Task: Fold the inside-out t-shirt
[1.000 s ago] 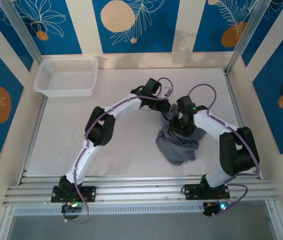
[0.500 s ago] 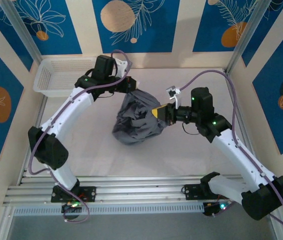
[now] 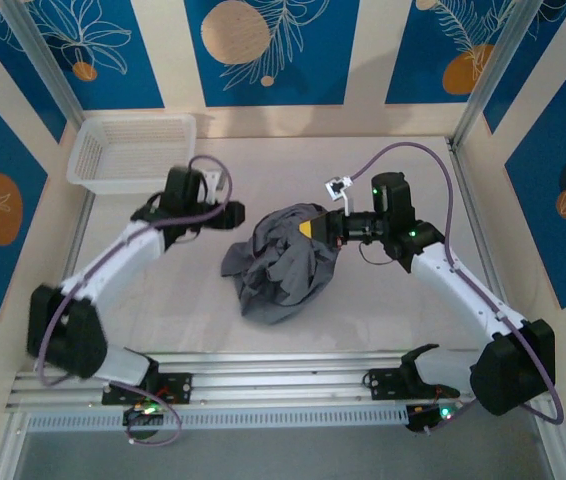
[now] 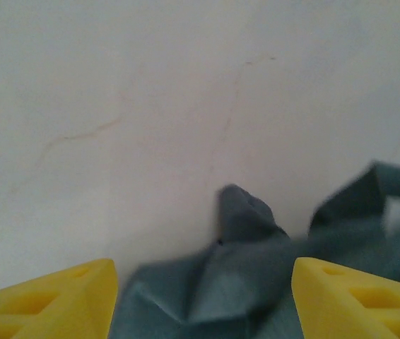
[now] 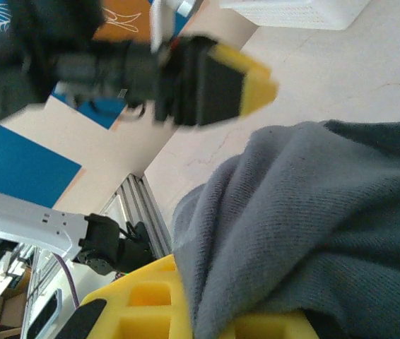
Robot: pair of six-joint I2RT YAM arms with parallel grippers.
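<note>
Although the task is a fold, the pale surface (image 3: 163, 290) carries no flat garment yet. From the top view, the inside-out t-shirt (image 3: 281, 268), plain dark grey, sits crumpled in a loose heap at the centre of the surface. A white mesh basket (image 3: 131, 152) stands well apart at eleven o'clock, in the far corner.

The right hand (image 3: 315, 228) meets the heap at its two o'clock edge, its yellow fingers pressed together and pinching a fold of the grey cloth; the right wrist view shows fabric draped over them. The left hand (image 3: 235, 212) hangs just beside the heap at ten o'clock, its fingers spread wide and holding nothing, with a wrinkled edge of cloth lying below the gap.

The step in hand looks like opening the heap out. To do it well, the left hand likely needs a hem or sleeve edge, a single layer rather than a bunch, opposite the right hand's pinch. Both hands would then draw apart evenly so the thin cloth spreads without twisting.

No brand, label or legible writing can be seen.
</note>
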